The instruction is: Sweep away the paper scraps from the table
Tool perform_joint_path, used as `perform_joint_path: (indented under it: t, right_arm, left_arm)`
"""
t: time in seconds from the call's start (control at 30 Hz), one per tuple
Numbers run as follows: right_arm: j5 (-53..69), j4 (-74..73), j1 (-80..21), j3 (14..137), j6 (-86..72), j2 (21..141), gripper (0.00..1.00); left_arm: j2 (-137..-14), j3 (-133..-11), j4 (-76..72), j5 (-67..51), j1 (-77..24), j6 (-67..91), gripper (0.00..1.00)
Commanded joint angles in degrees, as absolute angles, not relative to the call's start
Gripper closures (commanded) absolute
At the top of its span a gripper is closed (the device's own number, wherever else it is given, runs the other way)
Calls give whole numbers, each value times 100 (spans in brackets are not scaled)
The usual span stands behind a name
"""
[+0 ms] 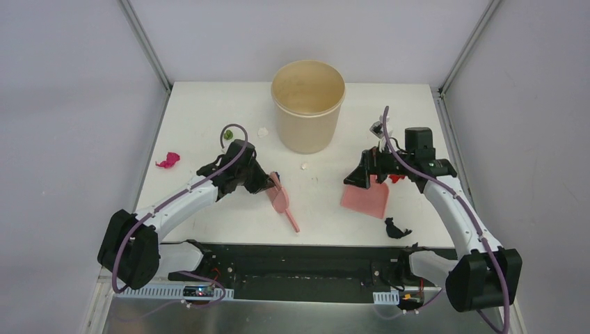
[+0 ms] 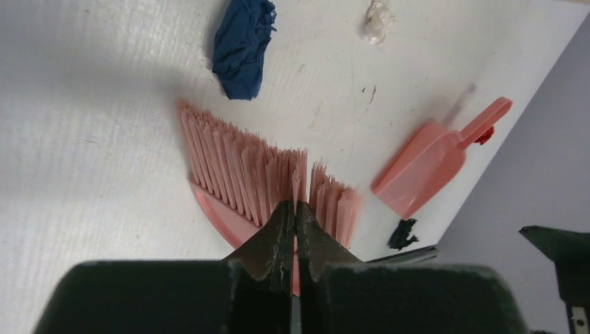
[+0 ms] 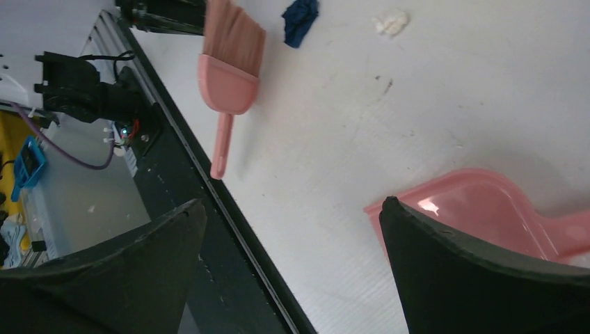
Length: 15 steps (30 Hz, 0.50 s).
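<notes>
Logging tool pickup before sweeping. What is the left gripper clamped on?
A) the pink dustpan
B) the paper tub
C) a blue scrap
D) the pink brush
D: the left wrist view shows the left gripper shut on the pink brush at its head. The pink dustpan lies apart from it.

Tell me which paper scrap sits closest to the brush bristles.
The dark blue scrap, just past the brush bristle tips; the white scrap lies farther off.

Dustpan [image 3: 473, 209] partly behind right tool [image 3: 289, 209]
</notes>
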State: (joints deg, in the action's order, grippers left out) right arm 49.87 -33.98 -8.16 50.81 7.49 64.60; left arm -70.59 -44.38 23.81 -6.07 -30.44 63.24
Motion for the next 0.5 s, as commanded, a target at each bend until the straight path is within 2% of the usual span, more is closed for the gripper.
perform_joint_path:
  t: [0.0, 0.3, 0.47]
  right_arm:
    - [5309, -3189, -1311, 5507, 519, 6292, 0]
    - [3971, -3823, -2886, 6465, 600, 6887, 0]
    - [2991, -4192, -3698, 6719, 1274, 7517, 0]
  left_arm:
    - [-6789, -4212, 1430, -835, -3119, 7502, 100]
    - [-7156, -3697, 16, -1320, -3299, 9266, 100]
    - [-7435, -3524, -506, -1438, -3495, 10203, 100]
